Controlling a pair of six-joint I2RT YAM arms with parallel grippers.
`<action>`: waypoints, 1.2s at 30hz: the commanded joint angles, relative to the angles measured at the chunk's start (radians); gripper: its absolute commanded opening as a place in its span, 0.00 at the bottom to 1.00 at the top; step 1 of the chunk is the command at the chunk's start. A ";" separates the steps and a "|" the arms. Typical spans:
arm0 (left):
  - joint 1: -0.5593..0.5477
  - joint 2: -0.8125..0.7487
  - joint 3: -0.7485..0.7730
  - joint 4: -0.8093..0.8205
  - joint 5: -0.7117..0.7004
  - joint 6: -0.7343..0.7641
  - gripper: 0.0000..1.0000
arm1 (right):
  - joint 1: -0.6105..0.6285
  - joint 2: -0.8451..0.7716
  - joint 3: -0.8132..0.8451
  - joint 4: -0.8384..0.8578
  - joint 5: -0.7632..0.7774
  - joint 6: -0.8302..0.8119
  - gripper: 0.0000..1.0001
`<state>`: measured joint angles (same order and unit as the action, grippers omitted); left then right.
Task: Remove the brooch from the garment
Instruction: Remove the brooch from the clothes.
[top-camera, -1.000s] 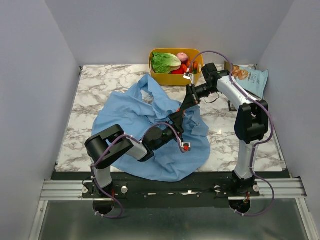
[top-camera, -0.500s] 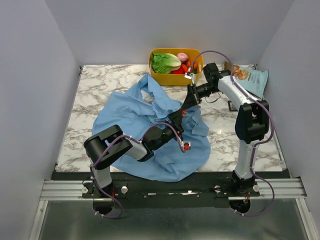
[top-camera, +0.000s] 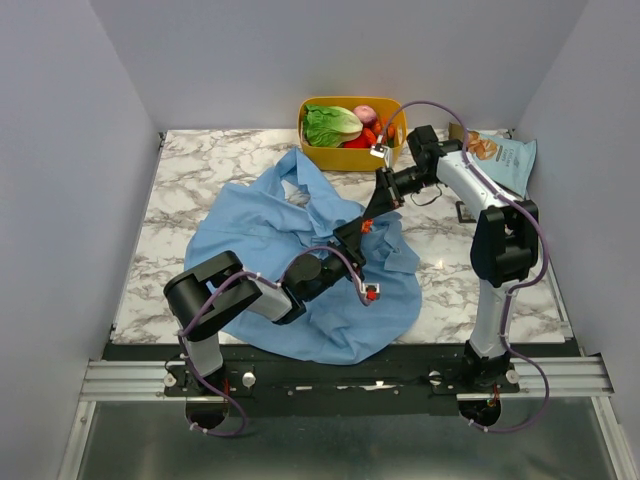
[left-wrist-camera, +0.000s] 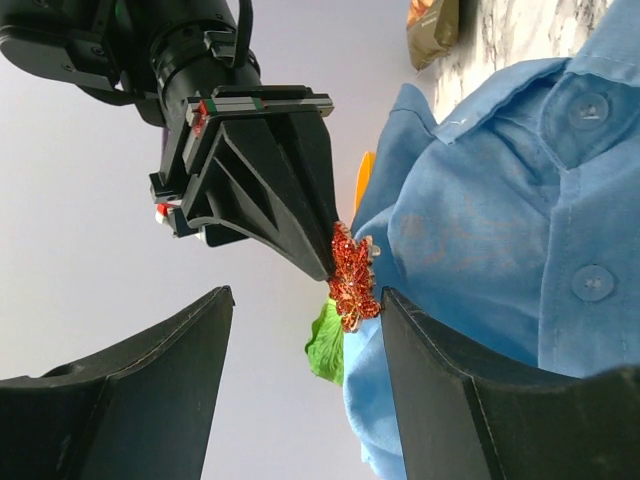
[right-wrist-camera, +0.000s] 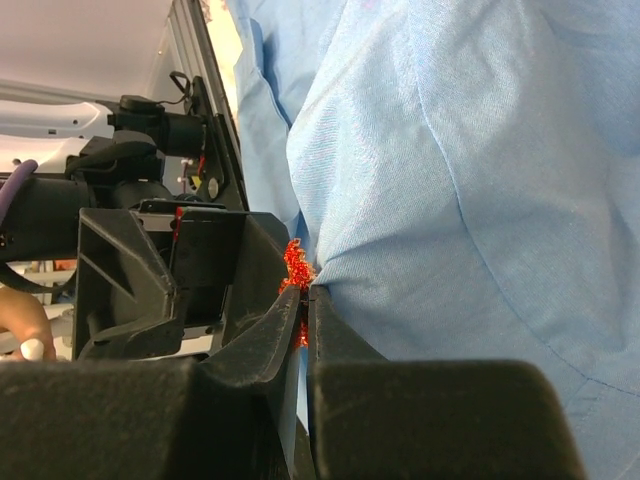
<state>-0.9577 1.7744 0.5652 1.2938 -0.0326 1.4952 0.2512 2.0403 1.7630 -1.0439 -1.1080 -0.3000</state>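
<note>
The garment (top-camera: 250, 240), a light-blue shirt, lies bunched on the marble table (top-camera: 180, 190); its buttoned front shows in the left wrist view (left-wrist-camera: 500, 200), and plain cloth fills the right wrist view (right-wrist-camera: 450, 150). A red-orange glittery ornament (left-wrist-camera: 352, 278) sits at a raised fold of the cloth. My right gripper (top-camera: 366, 228) is shut on that ornament (right-wrist-camera: 296, 262), its tips (left-wrist-camera: 335, 265) pinching the ornament's upper edge. My left gripper (left-wrist-camera: 305, 295) is open, one finger (left-wrist-camera: 420, 370) against the cloth just beside the ornament, the other apart from it. The brooch is that ornament.
A yellow basket (top-camera: 345, 158) with lettuce (top-camera: 330, 125) and other produce stands at the back of the table. A chip bag (top-camera: 500, 155) lies at the back right. Side walls close in the table left and right.
My left arm's elbow has sunk slightly toward the near left and its jaws have narrowed a little. The right gripper has stayed pinched on the ornament.
</note>
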 joint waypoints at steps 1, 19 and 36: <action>0.000 -0.021 -0.018 0.398 -0.009 0.010 0.66 | -0.004 -0.009 0.010 -0.025 -0.003 -0.014 0.14; 0.000 0.011 0.032 0.398 -0.016 0.008 0.40 | -0.004 -0.003 0.012 -0.033 -0.004 -0.022 0.14; 0.000 0.031 0.044 0.398 -0.052 -0.027 0.18 | -0.006 -0.002 0.009 -0.034 0.002 -0.024 0.14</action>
<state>-0.9577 1.8015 0.5819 1.2907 -0.0547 1.4811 0.2466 2.0403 1.7630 -1.0462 -1.1088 -0.3050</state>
